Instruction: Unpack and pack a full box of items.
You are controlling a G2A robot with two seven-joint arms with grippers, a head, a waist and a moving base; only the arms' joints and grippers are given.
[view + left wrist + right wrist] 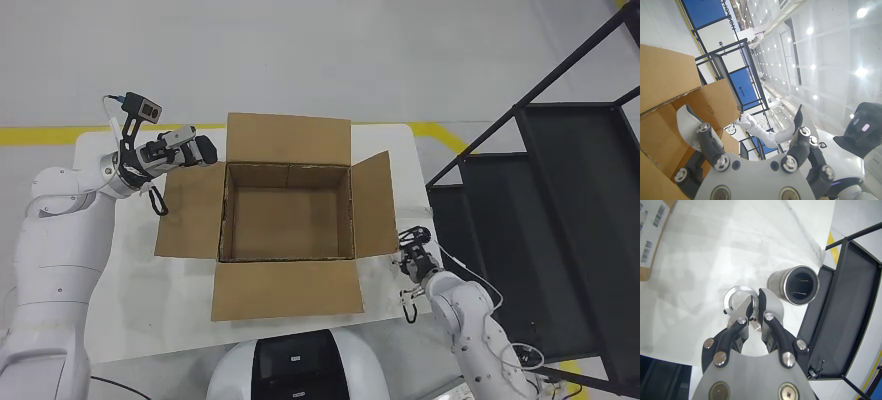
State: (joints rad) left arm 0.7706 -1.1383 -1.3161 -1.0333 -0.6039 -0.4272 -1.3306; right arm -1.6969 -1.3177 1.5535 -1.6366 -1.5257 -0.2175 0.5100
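Your right gripper [755,300] is pinching the rim of a metal ring [740,288] at the near right corner of the table [696,266], with a steel cylinder [780,279] lying just beside it. You are looking at a cardboard box [285,225] sitting open and bare inside, so unpacking is looking finished and repacking is probably only starting. Your left gripper [200,148] is hovering spread apart, holding nothing, beside the box's far left corner.

White table [150,300]; black steel shelf rack beside it; yellow floor stripe [40,134] behind.
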